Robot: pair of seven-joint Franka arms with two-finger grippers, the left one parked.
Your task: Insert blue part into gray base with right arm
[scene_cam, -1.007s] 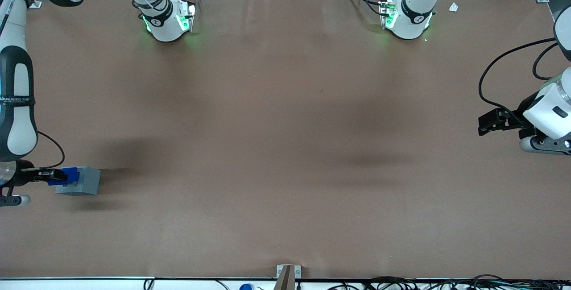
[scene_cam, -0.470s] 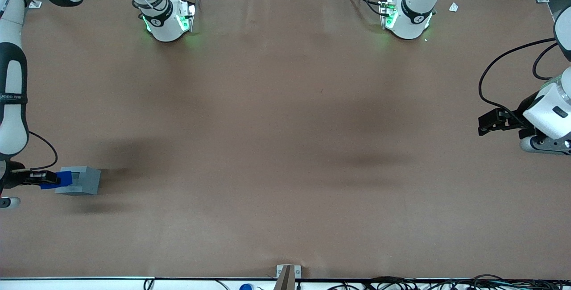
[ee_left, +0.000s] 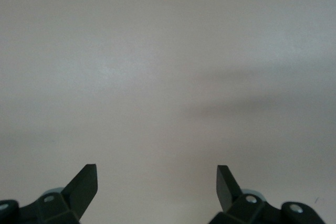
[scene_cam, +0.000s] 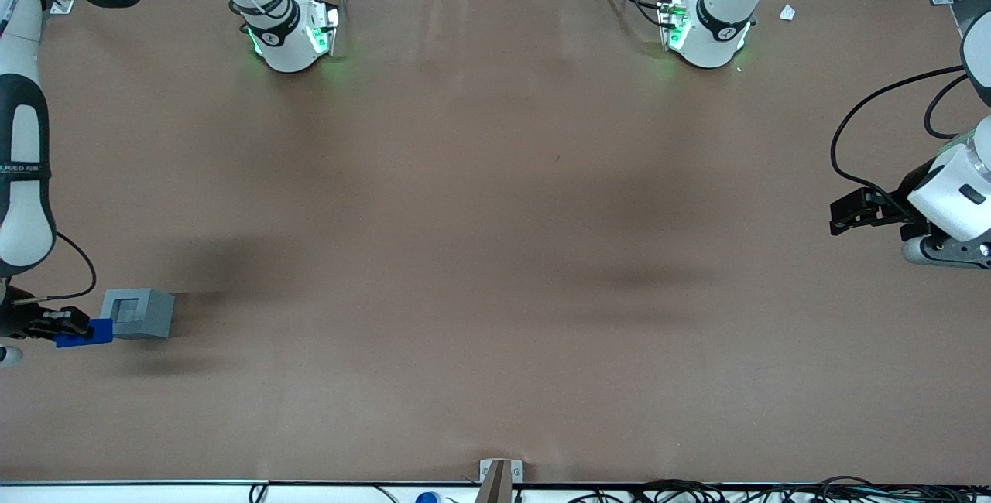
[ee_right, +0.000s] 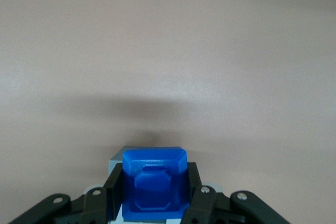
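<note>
Pincer (scene_cam: 76,325) grips blue part (scene_cam: 84,332) above gray base (scene_cam: 138,313); recommend centring over the socket, squaring, lowering slowly.

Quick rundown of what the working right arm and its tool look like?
The right arm is white, built of rounded oval segments edged in black, with a black band carrying white lettering. A thin black cable loops near its wrist. Its tool, at the working arm's end of the table above the gray base, is black with two fingers, screw heads showing on its linkages.

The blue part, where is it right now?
The blue part is clamped in the right arm's hand, above the gray base, toward the working arm's end.
</note>
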